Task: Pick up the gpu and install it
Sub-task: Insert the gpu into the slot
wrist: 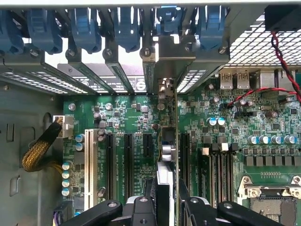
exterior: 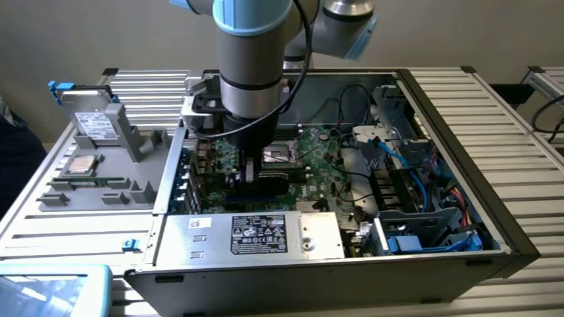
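The gpu [wrist: 167, 141] appears edge-on in the wrist view as a thin green card standing upright over the motherboard [wrist: 127, 117]. Its silvery bracket end [wrist: 162, 70] sits at the case's rear slot openings. My gripper [wrist: 165, 209] is shut on the card's near end, with one black finger [wrist: 141, 209] on each side. The card lines up along a black expansion slot between the neighbouring slots [wrist: 128, 160]. In the exterior view my gripper [exterior: 251, 178] reaches down inside the open computer case [exterior: 493, 218], low over the board.
A grey parts tray [exterior: 53, 218] at the exterior view's left holds a silver hard drive [exterior: 92, 122] and a memory stick [exterior: 88, 179]. The power supply [exterior: 255, 234] lies along the case's near edge, by the rear slots. Blue cables [exterior: 414, 158] and drive bays crowd the exterior view's right. Blue clips [wrist: 84, 28] line the rear slots.
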`<state>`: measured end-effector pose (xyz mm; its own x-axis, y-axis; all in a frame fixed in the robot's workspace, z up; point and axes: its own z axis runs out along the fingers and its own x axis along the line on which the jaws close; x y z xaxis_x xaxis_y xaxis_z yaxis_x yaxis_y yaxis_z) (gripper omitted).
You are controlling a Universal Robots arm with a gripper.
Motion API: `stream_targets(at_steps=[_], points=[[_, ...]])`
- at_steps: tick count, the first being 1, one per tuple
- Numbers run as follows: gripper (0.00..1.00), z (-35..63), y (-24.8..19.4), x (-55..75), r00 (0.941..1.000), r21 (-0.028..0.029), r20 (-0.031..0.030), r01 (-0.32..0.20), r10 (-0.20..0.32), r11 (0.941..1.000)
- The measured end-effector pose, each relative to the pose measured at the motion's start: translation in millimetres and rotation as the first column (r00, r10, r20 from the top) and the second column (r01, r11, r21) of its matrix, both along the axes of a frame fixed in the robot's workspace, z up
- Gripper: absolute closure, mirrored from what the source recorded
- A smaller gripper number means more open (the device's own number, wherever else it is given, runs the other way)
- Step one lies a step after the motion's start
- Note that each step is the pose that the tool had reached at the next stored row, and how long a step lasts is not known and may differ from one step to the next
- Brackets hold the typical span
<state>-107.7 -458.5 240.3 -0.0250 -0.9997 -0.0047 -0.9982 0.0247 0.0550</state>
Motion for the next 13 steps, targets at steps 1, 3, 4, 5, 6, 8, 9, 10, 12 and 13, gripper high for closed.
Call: stream_targets(at_steps=[1, 3, 4, 5, 6, 8, 9, 10, 12, 13], points=[[0.72, 0.0, -0.4, 0.0, 1.0000, 0.0023, 0.0000, -0.001, 0.001, 1.0000], [0.72, 0.0, -0.5, -0.1, 1.0000, 0.0041, 0.0000, -0.004, 0.004, 1.0000], [0.72, 0.0, -1.0, 0.0, 1.0000, 0.0062, -0.0001, -0.005, 0.005, 1.0000], [0.72, 0.1, -1.2, 0.0, 1.0000, 0.0079, -0.0001, -0.006, 0.006, 1.0000], [0.72, 0.0, -1.1, 0.0, 1.0000, 0.0081, 0.0000, -0.006, 0.006, 0.9999], [0.72, -0.1, -1.3, 0.0, 1.0000, 0.0086, -0.0001, -0.008, 0.008, 0.9999], [0.72, -0.2, -2.1, 0.1, 1.0000, 0.0103, -0.0001, -0.009, 0.009, 0.9999], [0.72, -0.2, -2.1, 0.0, 1.0000, 0.0105, 0.0000, -0.009, 0.009, 0.9999], [0.72, -0.2, -2.0, 0.0, 0.9999, 0.0105, 0.0001, -0.010, 0.010, 0.9999], [0.72, -0.2, -2.0, 0.0, 0.9999, 0.0106, 0.0000, -0.010, 0.010, 0.9999]])
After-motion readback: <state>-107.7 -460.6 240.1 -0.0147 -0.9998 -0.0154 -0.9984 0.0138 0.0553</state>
